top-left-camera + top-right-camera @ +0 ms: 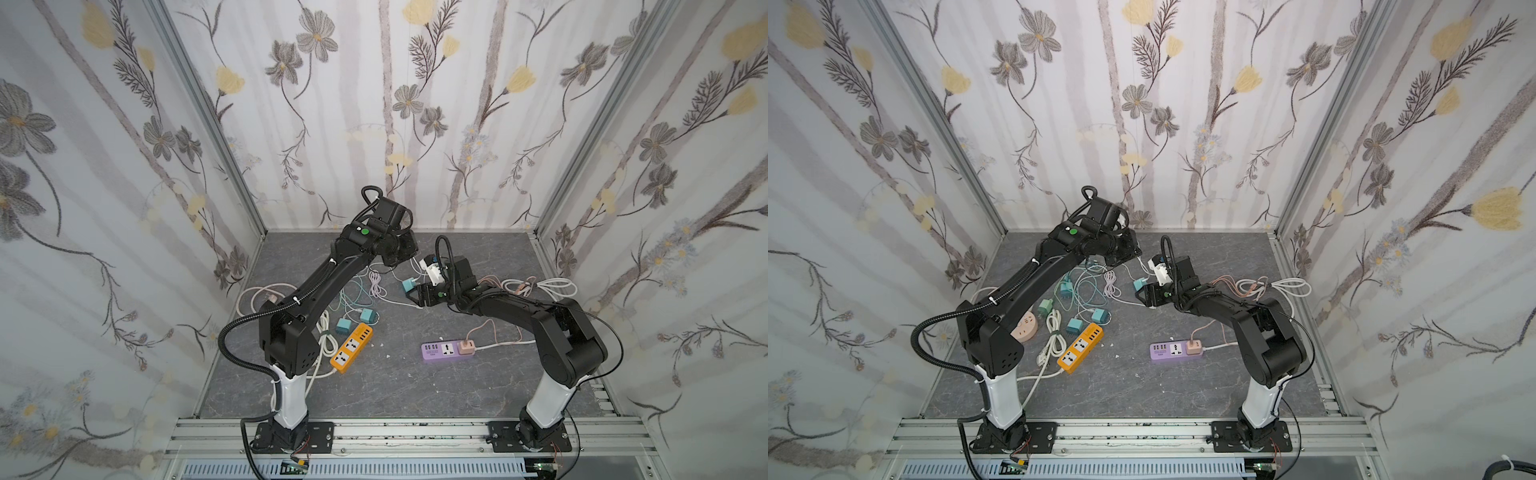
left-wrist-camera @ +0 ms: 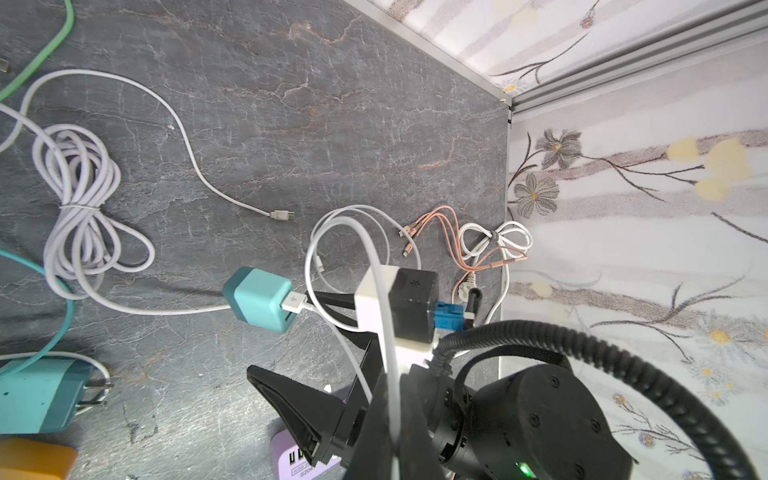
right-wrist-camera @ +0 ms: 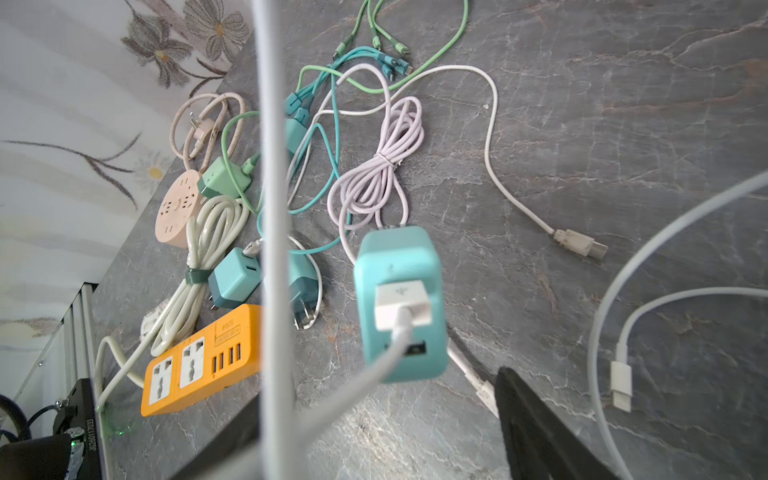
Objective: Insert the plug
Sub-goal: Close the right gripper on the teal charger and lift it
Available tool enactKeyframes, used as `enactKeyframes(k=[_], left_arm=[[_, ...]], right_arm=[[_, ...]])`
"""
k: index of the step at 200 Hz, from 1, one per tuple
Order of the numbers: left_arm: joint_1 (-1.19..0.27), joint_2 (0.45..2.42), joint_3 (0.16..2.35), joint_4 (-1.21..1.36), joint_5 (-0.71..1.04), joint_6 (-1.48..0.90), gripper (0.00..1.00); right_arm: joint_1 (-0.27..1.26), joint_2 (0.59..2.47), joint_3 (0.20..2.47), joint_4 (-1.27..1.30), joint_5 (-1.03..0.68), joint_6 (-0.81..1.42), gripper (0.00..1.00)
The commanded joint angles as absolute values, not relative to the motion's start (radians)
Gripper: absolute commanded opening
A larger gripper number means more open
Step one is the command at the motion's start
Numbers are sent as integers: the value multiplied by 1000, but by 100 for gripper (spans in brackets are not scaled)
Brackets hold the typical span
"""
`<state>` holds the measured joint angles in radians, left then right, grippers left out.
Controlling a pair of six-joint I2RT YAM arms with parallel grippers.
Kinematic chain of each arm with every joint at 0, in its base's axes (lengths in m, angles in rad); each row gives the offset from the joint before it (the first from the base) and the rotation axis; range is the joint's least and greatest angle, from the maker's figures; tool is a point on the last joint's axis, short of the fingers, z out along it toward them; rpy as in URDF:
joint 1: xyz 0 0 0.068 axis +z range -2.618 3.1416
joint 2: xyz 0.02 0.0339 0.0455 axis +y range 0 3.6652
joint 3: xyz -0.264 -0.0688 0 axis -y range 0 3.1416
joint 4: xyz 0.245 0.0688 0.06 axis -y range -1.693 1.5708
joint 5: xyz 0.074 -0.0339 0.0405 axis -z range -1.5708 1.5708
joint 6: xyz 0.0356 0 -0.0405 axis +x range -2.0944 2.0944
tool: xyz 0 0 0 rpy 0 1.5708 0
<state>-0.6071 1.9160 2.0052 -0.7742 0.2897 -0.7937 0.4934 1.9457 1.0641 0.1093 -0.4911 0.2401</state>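
Your left end effector (image 1: pixel 404 251) is closed on the white cable (image 3: pixel 270 208), holding it above the tabletop (image 1: pixel 374 382). Your right end effector (image 1: pixel 414 300) stands wide apart, gripping nothing. In a top view, the teal charger (image 1: pixel 408 285), with the USB plug (image 3: pixel 401 305) seated in it, sits just beside the right end effector at its 11 o'clock.

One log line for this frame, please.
left gripper: shut on white cable | right gripper: open, close to teal charger | purple strip: one socket free
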Motion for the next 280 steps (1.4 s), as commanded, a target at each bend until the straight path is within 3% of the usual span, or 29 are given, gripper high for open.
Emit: enactKeyframes(k=[1,24,64,103,142,200,280], left_arm=[[-605,1925,2028,-758,308,-797,0],[-605,1936,2044,-768,310,-796,0],[-605,1944,2054,-778,308,-796,0],[-604,1949,2059,-783,302,-796,0],[-605,1956,2061,-781,309,-796,0],[-605,1950,2057,-782,311,-792,0],[-604,1946,2052,-777,314,-792,0]], right_arm=[[493,1966,1089,180,-535,205,73],[489,1979,1100,195,-508,223,69],[483,1980,1106,178,-525,210,51],[484,1944,1102,110,-548,153,50],[483,1936,1106,84,-568,126,37],[484,1960,1138,72,-538,143,44],[484,1973,1140,39,-558,130,42]])
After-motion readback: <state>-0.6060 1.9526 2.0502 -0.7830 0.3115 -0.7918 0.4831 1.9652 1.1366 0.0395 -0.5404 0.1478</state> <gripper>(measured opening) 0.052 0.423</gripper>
